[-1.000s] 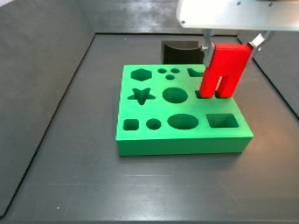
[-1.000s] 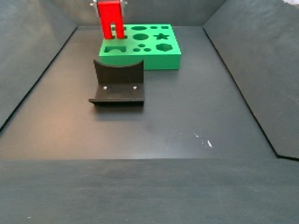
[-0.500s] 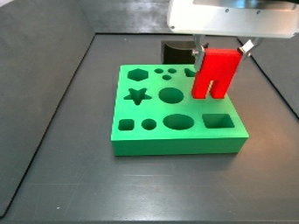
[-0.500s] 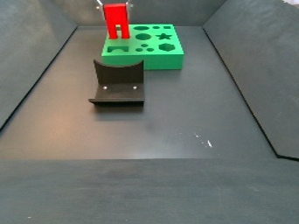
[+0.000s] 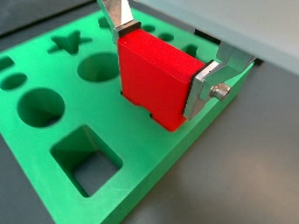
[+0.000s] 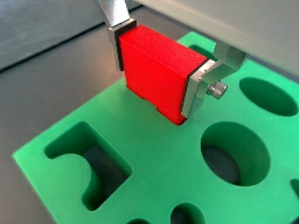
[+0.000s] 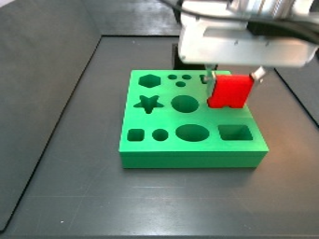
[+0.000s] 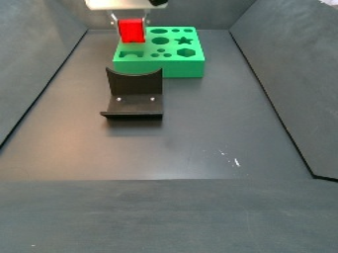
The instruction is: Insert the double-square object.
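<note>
My gripper (image 5: 163,66) is shut on the bright red double-square object (image 5: 155,77), its silver fingers (image 6: 200,83) pressed on two opposite sides. The piece stands upright with its lower end down in the green block (image 5: 47,188), near the block's edge, and looks partly sunk into a hole there. It shows in both wrist views (image 6: 158,70) and both side views (image 7: 230,91) (image 8: 130,30). The block (image 7: 187,131) has several shaped holes, among them a star, circles and a square (image 5: 84,157).
The dark fixture (image 8: 133,94) stands on the floor in front of the green block (image 8: 169,54) in a side view. A dark grey piece (image 7: 187,54) sits behind the block. Dark walls rise around the floor.
The gripper has come down with the red piece. The piece had its lower end at the block's top face a second ago and now its lower end is sunk into the hole.
</note>
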